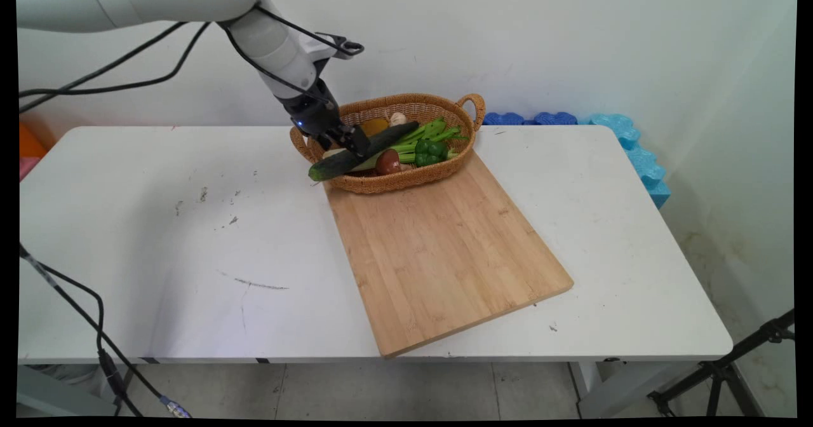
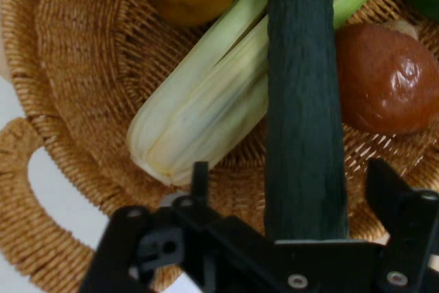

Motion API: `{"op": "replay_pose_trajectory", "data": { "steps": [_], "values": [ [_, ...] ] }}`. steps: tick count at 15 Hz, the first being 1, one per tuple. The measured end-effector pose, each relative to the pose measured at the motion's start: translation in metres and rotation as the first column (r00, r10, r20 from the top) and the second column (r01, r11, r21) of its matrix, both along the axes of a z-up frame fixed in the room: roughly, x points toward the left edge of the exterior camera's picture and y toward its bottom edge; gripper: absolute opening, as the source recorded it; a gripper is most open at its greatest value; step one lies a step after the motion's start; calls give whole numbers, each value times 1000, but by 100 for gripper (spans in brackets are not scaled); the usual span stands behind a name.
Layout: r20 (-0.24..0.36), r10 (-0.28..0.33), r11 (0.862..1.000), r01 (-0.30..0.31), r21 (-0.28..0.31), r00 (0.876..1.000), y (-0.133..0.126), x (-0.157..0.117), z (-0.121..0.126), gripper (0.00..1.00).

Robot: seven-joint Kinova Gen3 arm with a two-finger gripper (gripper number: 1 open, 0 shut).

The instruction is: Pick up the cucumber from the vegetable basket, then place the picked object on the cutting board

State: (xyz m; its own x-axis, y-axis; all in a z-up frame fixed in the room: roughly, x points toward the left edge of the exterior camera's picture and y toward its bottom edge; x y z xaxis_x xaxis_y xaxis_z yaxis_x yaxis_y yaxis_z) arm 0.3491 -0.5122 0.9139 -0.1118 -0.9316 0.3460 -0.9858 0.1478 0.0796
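Bamboo cutting board (image 1: 444, 255) lies nearest. Behind it the tool (image 1: 346, 141) straddles the cucumber (image 2: 302, 121) over the basket (image 1: 394, 182). Such a long, off-centre load seems to need a firm, level grip.

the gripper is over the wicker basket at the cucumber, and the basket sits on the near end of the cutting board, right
Not quite. The gripper is at the cucumber over the wicker basket, but the basket sits on the far end of the cutting board, toward the wall. The main view shows it.
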Motion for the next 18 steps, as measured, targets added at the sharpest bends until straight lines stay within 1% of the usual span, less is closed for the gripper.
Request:
{"op": "replay_pose_trajectory", "data": {
  "steps": [1,7,9,11,14,16,18],
  "values": [
    [0,1,1000,-1,3,1000,-3,-1,-3,0],
    [-3,3,1000,-3,16,1000,-11,-7,-10,0],
    [-7,-2,1000,2,12,1000,-13,-10,-8,0],
    [-10,-12,1000,12,-2,1000,-14,-11,0,0],
    [-11,-38,998,38,-43,999,-13,-11,25,0],
    [-12,-63,995,62,-77,998,-9,-10,49,0],
    [-15,-99,989,97,-115,995,-1,-9,76,0]
  ]
}}
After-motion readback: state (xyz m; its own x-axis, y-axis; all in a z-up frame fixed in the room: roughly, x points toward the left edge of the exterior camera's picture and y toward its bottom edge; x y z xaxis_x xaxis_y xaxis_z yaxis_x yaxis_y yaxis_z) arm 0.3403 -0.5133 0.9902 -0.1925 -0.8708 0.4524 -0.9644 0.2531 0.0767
